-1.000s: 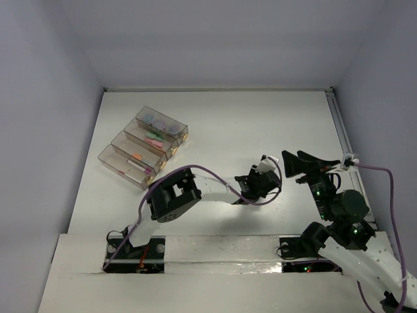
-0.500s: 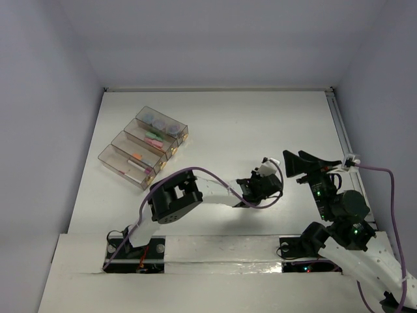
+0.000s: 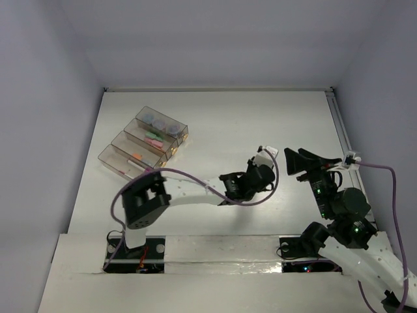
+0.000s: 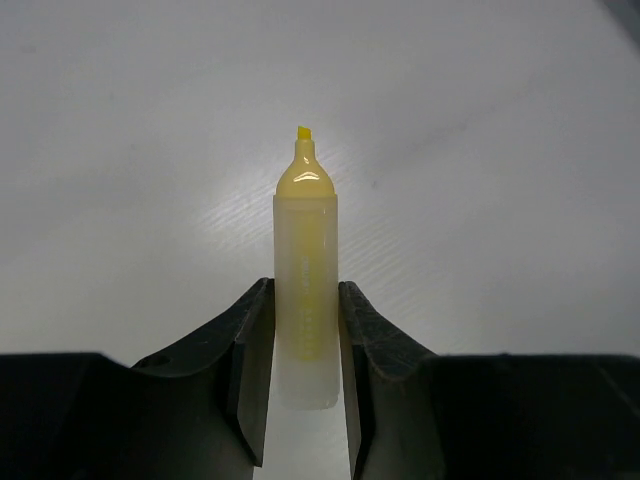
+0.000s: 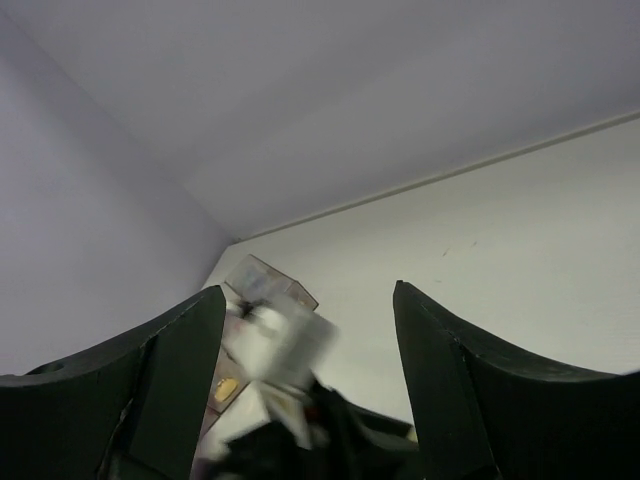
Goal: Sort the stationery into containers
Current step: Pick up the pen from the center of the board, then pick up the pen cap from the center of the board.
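In the left wrist view a stubby yellow stick (image 4: 305, 260) with a chisel tip stands between the jaws of my left gripper (image 4: 305, 292), which is shut on its lower half above the white table. From above, the left gripper (image 3: 255, 176) sits mid-table, well right of the containers (image 3: 143, 147), four clear boxes in a slanted row. These hold blue-grey discs (image 3: 159, 122), pink and green sticks (image 3: 154, 139) and an orange stick (image 3: 137, 156). My right gripper (image 3: 294, 160) hangs open just right of the left one, holding nothing. Its wrist view shows its wide-apart fingers (image 5: 170, 380).
A purple cable (image 3: 195, 173) loops over the left arm. The blurred left wrist (image 5: 280, 350) fills the space between the right fingers, with the containers (image 5: 265, 285) beyond it. The table's raised back edge (image 3: 215, 89) meets the wall.
The left arm's elbow has swung to the left, and its gripper has shifted slightly left and away. The right arm has hardly moved.
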`<state>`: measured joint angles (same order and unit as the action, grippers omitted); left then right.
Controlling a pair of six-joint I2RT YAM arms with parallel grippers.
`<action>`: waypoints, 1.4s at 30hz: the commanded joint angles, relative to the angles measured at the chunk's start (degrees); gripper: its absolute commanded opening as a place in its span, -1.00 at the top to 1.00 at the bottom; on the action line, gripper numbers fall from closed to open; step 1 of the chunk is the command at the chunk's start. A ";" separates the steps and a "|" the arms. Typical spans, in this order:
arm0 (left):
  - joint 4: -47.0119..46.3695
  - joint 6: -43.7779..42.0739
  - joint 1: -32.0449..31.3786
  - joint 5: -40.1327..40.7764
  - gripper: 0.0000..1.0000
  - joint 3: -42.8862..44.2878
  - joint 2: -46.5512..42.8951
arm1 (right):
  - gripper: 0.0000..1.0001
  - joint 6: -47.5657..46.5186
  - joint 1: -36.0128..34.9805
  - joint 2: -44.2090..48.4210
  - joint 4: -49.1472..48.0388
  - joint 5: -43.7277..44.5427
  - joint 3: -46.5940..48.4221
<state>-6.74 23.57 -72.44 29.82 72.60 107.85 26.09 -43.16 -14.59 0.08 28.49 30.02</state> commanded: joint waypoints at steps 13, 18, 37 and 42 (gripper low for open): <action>-9.34 5.43 9.60 -2.31 1.00 -27.85 -44.17 | -0.31 -5.86 0.27 -22.49 12.48 -10.72 11.90; -6.18 4.90 12.24 -2.14 1.00 -34.80 -57.72 | -0.19 -8.06 0.27 -33.29 22.58 -14.24 18.38; -7.32 2.71 15.23 -3.28 1.00 -44.91 -78.58 | -0.64 -31.18 -0.35 -76.27 45.44 -31.04 35.19; -7.32 2.44 15.23 -2.75 1.00 -44.82 -79.29 | -0.65 -32.24 -2.45 -81.20 46.59 -29.02 37.30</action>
<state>-11.31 27.11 -57.47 26.33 27.73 29.41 -3.57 -43.99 -93.76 44.86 -0.99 64.51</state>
